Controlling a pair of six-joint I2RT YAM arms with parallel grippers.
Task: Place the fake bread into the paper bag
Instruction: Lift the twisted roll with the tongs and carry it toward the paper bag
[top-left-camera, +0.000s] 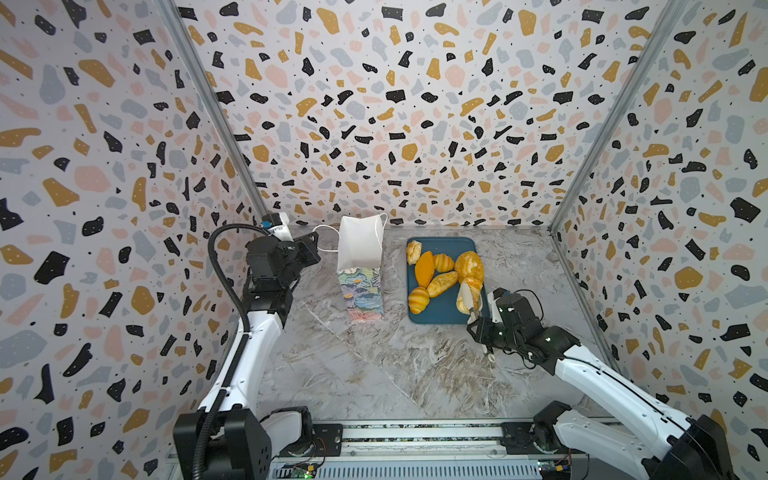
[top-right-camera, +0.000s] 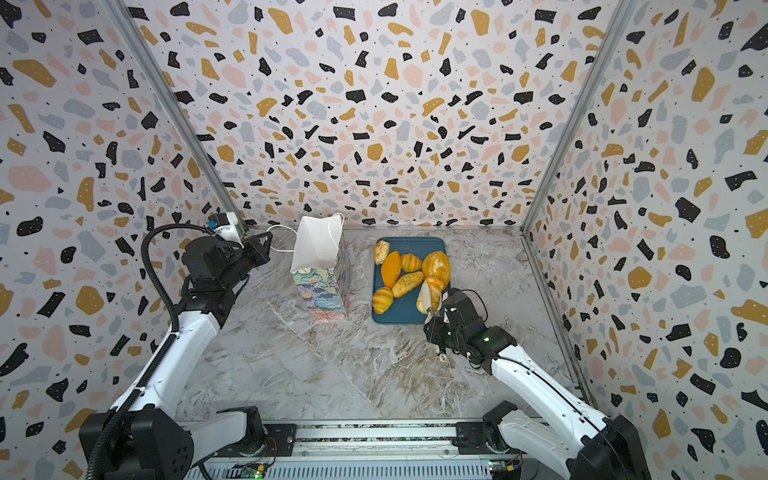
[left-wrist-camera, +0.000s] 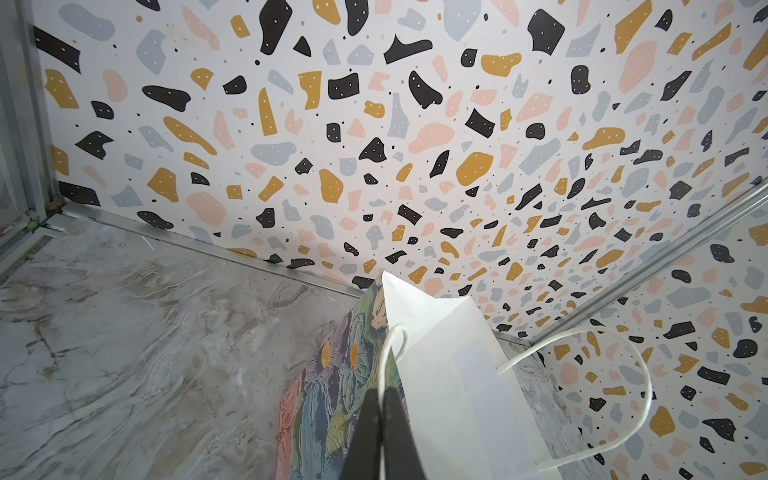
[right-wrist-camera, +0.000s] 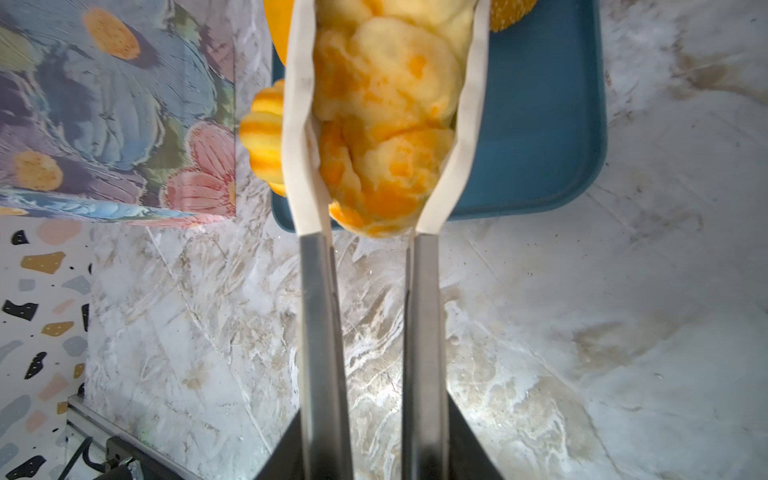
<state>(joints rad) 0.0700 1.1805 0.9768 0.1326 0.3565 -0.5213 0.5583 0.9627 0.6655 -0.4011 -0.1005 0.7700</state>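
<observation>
Fake bread (top-left-camera: 442, 284) is your cargo. One piece, the plaited pastry (top-left-camera: 472, 287), is clamped lengthwise between the long white-tipped fingers of your right gripper (right-wrist-camera: 390, 50), which are narrowed against its sides. A grip along its length probably stops it swivelling. It sits over the corner of the dark-blue tray (top-left-camera: 440, 313) nearest that gripper; you cannot tell whether it is clear of the tray. The other pieces lie beyond the tips and to their left.

Your left gripper (left-wrist-camera: 382, 395) is fully closed a little to the left of the paper bag (top-left-camera: 359, 249), where a cord handle (left-wrist-camera: 392, 345) runs down to its tips. It looks like a pinch meant to hold the mouth open and steady the tall bag for the drop. Cord, not paper, lies between the tips. The bag stands on the desk (top-left-camera: 374, 365) just ahead of that gripper, well apart from the right one.

Counted:
- **Breads:** seven, with six on the tray and one held. They are one seeded loaf (top-left-camera: 469, 266), one smooth orange oval (top-left-camera: 424, 269), four rolls (top-left-camera: 418, 300) and the pastry.
- **Bag:** one, with two cord handles.
- **Tray:** one.

No bread shows inside the bag.
</observation>
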